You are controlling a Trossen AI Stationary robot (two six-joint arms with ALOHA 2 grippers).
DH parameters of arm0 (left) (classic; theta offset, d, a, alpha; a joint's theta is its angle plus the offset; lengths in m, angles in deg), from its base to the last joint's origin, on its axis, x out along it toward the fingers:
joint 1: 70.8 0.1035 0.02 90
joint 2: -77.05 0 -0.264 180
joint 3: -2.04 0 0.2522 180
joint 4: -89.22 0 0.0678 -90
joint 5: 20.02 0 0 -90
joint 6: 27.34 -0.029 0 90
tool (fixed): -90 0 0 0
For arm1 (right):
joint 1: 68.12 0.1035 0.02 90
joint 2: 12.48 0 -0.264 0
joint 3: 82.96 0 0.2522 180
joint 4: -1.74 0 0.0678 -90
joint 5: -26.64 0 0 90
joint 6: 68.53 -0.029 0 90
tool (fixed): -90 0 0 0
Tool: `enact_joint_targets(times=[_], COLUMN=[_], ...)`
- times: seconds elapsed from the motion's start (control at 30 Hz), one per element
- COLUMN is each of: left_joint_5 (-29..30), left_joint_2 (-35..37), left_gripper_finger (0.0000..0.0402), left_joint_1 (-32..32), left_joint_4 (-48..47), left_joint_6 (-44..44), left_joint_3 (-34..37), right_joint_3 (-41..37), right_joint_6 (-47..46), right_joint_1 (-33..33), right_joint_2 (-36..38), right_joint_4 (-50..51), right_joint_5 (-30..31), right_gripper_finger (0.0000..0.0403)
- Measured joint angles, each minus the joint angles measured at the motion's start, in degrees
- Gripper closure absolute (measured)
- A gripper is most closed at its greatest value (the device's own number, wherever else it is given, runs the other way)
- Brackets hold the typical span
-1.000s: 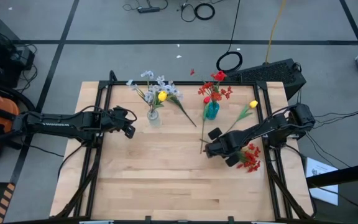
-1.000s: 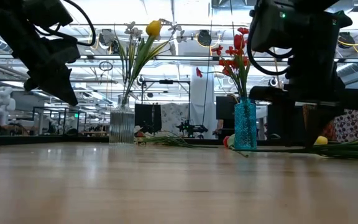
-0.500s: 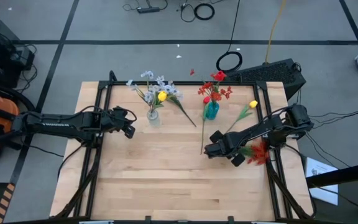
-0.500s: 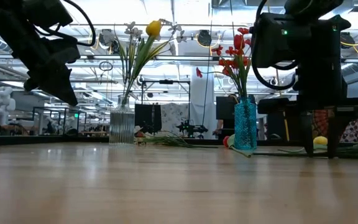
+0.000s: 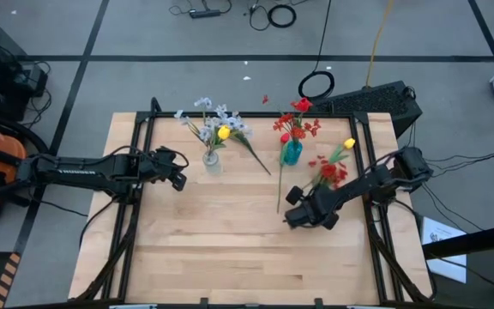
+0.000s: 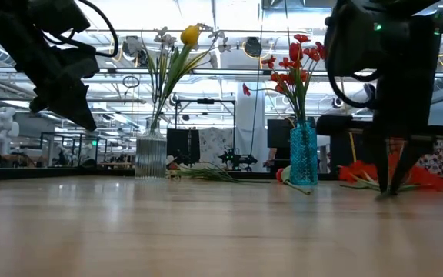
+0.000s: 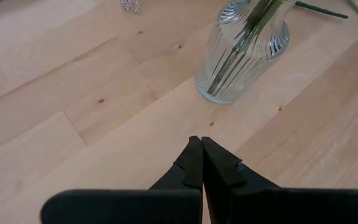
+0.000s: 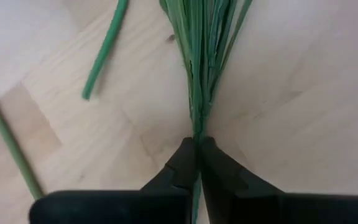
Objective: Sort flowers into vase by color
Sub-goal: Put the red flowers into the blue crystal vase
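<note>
A clear vase [image 5: 213, 162] at the far left holds pale sprays and a yellow tulip [image 5: 223, 133]. Red flowers stand in the blue vase [image 5: 292, 154]. A red small-blossom spray [image 5: 328, 172] lies right of the blue vase, its green stem bundle [image 8: 199, 74] running to my right gripper [image 5: 292, 220], which is shut on it. A yellow tulip [image 5: 349, 144] lies by the right rail. A red tulip [image 5: 279, 184] and a pale spray [image 5: 251, 153] lie between the vases. My left gripper [image 5: 181, 180] hangs shut and empty, left of the clear vase [image 7: 244, 53]. My right gripper pinches the red spray's stem bundle near its lower end [image 8: 197, 132] between its two fingers. The fingers [image 6: 391, 185] come from above, pointing down almost to the tabletop. The blossoms [image 6: 360, 172] stay low, at the table's surface, just beyond the gripper.
A black frame [image 5: 144, 129] rims the wooden table. Loose green stems [image 8: 107, 46] lie beside the held bundle. Bare wood [image 5: 230, 249] fills the near half of the table.
My right gripper has sunk toward the table and the near edge, rolled about its own axis, and shut on the red spray's stem. The spray's blossom end has swung from the near right of the gripper round toward the far edge, beside the yellow tulip.
</note>
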State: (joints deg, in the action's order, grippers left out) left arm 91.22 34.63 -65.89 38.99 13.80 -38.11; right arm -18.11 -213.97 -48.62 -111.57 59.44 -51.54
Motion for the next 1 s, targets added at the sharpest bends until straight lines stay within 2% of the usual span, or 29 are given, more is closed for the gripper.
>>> enact_joint_targets(times=[0.23, 0.5, 0.63, 0.77, 1.0], left_joint_5=[0.02, 0.02, 0.02, 0.02, 0.02], left_joint_2=[0.0, 0.0, 0.0, 0.0, 0.0], left_gripper_finger=[0.04, 0.04, 0.04, 0.04, 0.04], left_joint_1=[0.0, -0.01, 0.0, 0.0, 0.0], left_joint_4=[0.0, 0.02, 0.07, 0.23, 0.46], left_joint_6=[-0.02, -0.02, 0.04, 0.07, 0.01], left_joint_3=[0.0, 0.0, 0.0, 0.0, 0.0], right_joint_3=[-0.02, -0.02, 0.04, 0.13, -0.04], right_joint_6=[10.09, 18.55, 20.26, 29.2, 35.07], right_joint_1=[4.02, 5.65, 6.4, 6.83, 7.12], right_joint_2=[1.87, 2.17, 2.28, 2.34, 3.51], right_joint_4=[-4.03, -5.1, -5.53, -5.48, -6.53], right_joint_5=[-0.98, -3.08, -5.96, -7.83, -9.2], right_gripper_finger=[0.0397, 0.0398, 0.0397, 0.0397, 0.0401])
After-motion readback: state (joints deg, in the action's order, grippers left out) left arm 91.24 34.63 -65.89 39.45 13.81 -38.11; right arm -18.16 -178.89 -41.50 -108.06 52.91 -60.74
